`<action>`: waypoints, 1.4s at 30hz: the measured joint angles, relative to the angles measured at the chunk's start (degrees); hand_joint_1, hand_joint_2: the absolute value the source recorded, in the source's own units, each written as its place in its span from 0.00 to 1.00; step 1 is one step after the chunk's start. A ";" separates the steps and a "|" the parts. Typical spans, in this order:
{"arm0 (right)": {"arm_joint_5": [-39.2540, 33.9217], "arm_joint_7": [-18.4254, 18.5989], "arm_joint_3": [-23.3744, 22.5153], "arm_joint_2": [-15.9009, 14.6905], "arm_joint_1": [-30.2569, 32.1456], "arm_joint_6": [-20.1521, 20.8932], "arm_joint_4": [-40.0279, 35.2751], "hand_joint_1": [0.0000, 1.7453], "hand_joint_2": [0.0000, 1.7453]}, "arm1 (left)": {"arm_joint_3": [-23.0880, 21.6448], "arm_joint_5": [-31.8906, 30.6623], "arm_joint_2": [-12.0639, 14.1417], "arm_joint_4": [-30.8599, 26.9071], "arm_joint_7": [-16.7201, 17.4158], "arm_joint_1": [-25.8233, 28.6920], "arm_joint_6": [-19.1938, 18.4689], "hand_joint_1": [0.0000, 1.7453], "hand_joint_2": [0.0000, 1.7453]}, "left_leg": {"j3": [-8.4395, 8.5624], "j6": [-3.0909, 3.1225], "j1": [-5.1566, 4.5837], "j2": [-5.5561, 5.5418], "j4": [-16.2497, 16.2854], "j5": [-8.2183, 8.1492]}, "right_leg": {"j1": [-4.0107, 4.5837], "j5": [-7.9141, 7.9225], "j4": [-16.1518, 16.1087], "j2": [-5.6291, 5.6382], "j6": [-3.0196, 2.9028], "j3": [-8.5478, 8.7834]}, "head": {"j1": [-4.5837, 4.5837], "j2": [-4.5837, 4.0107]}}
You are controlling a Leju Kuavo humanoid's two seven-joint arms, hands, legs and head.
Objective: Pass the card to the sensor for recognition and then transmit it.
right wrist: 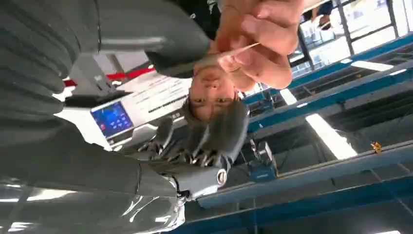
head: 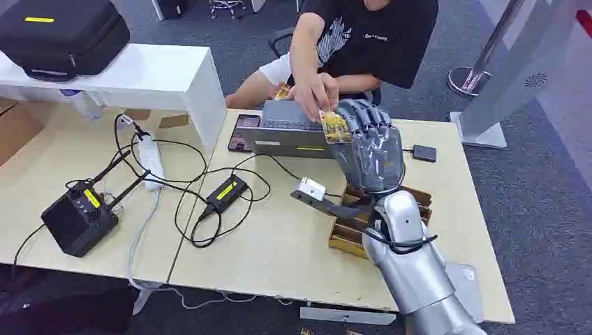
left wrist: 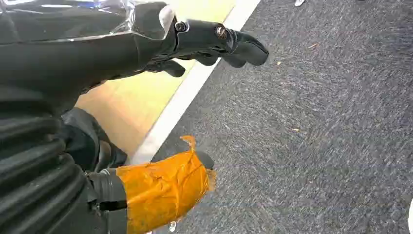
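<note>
Gold-patterned, the card sits raised above the pale worktop, held between the right hand and a person's hand that pinches its other edge — just in front of the grey laptop. In the right wrist view the fingers curl partway, the thumb pressing the card's thin edge. The left hand hangs over carpet, fingers spread, holding nothing.

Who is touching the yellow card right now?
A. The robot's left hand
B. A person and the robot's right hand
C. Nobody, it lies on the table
B: the person's hand pinches the card at the raised right hand.
</note>
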 joint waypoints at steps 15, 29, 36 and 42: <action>-0.30 -2.34 -0.09 1.73 0.04 -0.17 0.52 1.00 1.00 | 0.00 0.68 0.00 0.00 0.13 0.02 0.00 0.00 1.00 | 0.00 0.00 0.00 0.01 0.00 0.00 | 0.00 0.01 0.00 0.00 0.00 0.00 | 0.00 0.00; -23.12 -6.63 0.91 1.34 7.63 0.81 -5.27 1.00 1.00 | 0.02 5.08 -0.18 -0.02 1.72 0.17 0.00 0.00 1.00 | 0.00 -0.01 0.00 -0.01 0.00 -0.03 | -0.01 -0.02 -0.05 -0.01 0.01 -0.03 | 0.02 0.00; -42.54 -8.68 1.73 -3.89 19.16 6.91 -15.68 1.00 1.00 | 0.02 7.54 -0.68 -1.35 3.47 0.71 0.00 0.00 1.00 | -0.06 0.02 -0.02 0.00 0.00 -0.10 | -0.02 -0.04 -0.10 -0.02 0.04 -0.04 | 0.00 0.00; -43.25 -8.87 1.68 -6.41 22.33 7.02 -19.30 1.00 1.00 | 0.02 7.67 -0.83 -1.86 3.63 0.73 0.00 0.00 1.00 | -0.04 0.03 -0.01 0.01 0.00 -0.11 | -0.01 -0.04 -0.09 -0.01 0.04 -0.05 | 0.00 0.00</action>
